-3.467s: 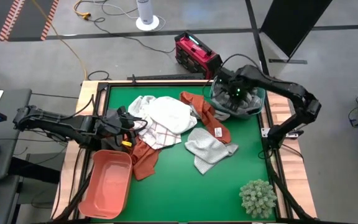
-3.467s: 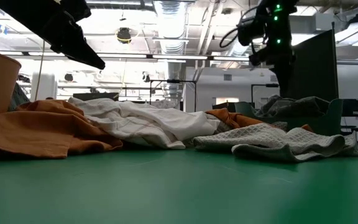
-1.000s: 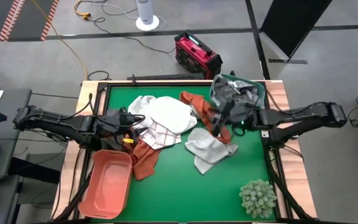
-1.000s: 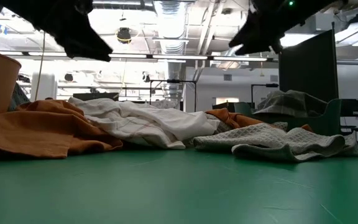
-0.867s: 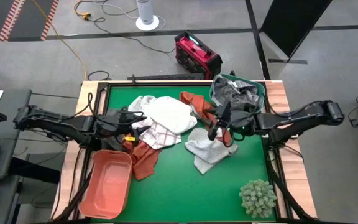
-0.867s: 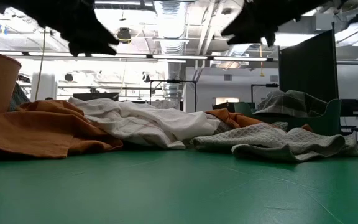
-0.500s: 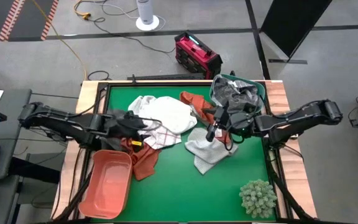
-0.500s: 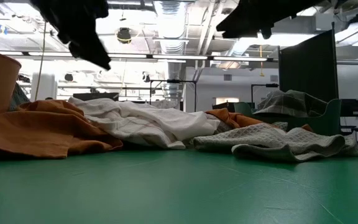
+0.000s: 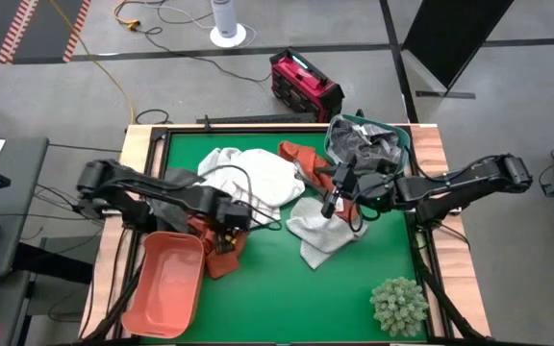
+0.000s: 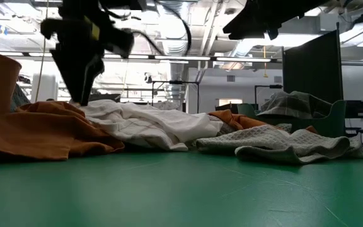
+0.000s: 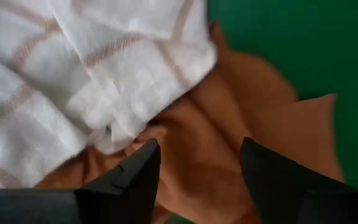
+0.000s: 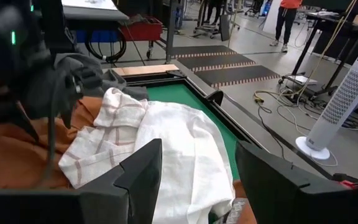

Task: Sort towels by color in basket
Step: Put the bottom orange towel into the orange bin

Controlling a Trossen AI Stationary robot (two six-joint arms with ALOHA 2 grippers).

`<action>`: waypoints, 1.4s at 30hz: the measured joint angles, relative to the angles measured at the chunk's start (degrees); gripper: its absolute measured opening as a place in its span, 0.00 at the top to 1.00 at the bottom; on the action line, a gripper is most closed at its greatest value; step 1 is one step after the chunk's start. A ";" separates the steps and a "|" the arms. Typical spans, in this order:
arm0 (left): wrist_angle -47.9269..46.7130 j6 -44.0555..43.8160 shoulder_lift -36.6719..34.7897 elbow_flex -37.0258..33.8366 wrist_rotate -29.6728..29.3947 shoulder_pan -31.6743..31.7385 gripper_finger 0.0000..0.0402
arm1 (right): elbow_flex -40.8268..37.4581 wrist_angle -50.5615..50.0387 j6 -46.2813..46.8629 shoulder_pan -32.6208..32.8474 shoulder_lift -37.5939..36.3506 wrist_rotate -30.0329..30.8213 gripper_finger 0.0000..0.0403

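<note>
Hovering low over the rust-orange towel [image 9: 221, 247], your left gripper [image 11: 199, 171] had its jaws spread with nothing between them, and the wrist view showed orange cloth filling the gap below, with the edge of the white checked towel [image 11: 73, 81] lying partly over it. That looked like a set-up for pinching the orange cloth where it showed bare, clear of the white one, so only one colour would come up. The orange basket [image 9: 164, 284] sat just beside that towel at the table's near left corner, a short carry away.

Your right gripper [image 9: 332, 204] was raised above the plain grey towel [image 9: 320, 229], which lay just right of the white heap, jaws likewise apart and empty. It seemed to be waiting there for the grey cloth. The green basket [image 9: 403, 144], at the far right corner beyond that towel, already held grey cloth, so grey evidently belonged there.

A second rust-orange towel [image 9: 308, 165] lay between the white heap and the green basket, not yet sorted. The pale-green plant ball [image 9: 398, 305] sat well apart from everything, near the right front corner.
</note>
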 joint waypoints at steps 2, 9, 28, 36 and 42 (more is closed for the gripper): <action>-3.49 -0.22 3.83 1.91 -0.07 -0.26 0.48 | 0.00 -0.01 0.00 0.00 0.00 -0.01 0.42; -8.59 1.60 13.61 2.89 -0.04 -0.49 0.48 | 0.00 -0.05 0.01 0.48 0.00 -0.03 0.42; -10.74 9.64 5.70 9.90 -1.54 -2.84 0.99 | 0.00 -1.46 -0.42 0.35 0.00 -0.14 0.42; -15.72 10.13 -14.39 17.49 9.78 -3.82 1.00 | 0.00 -2.82 -0.10 -0.04 0.00 -0.12 0.42; -13.96 2.96 -28.45 18.46 11.35 -6.05 1.00 | 0.00 -4.10 1.10 -0.44 0.00 0.01 0.42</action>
